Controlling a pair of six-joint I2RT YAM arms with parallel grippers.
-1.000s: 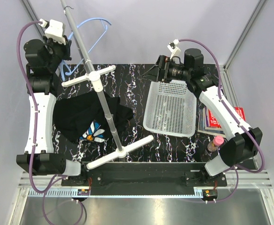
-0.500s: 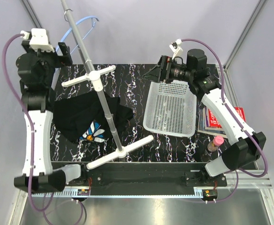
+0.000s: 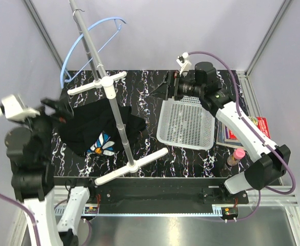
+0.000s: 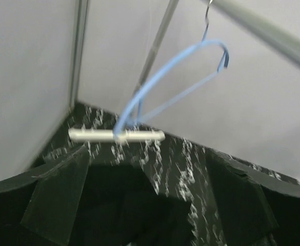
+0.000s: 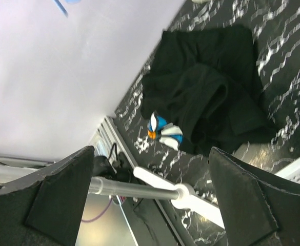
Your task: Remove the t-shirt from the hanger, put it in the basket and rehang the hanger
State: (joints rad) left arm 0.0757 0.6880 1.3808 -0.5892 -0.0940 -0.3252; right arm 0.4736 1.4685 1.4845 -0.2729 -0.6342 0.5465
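Shirt (image 3: 96,128): crumpled black heap on the counter (image 3: 150,87), left of centre, bunched against the foot of the stand's pole (image 3: 114,102). Daisy print (image 3: 102,143) faces up at the near edge of the heap. Nothing is holding the shirt.

Hanger (image 3: 85,33): bare, with no cloth on it. It hangs high at the back left near the top of the pole, well apart from the shirt. The left wrist view is blurred, so the hook probably sits over the pole, but I cannot confirm it.

Left claw (image 3: 57,110): raised above the left edge of the counter, beside the heap. Fingers stand apart with nothing between them, aimed toward the hanger.

Right claw (image 3: 169,87): at the far end of the basket (image 3: 185,120), fingers wide apart and empty. Its camera looks across at the shirt.

Step in hand: judged from how things lie, the removal itself is done, since the shirt is off and the hanger is free. What is left is the closing phase.

Next move calls for: no further grip. Bring the left arm to rest while keeping clear of the dangling hanger and the stand's crossbars, as a knock could swing the hanger or tip the stand. The right arm needs only to hold clear of the basket rim.
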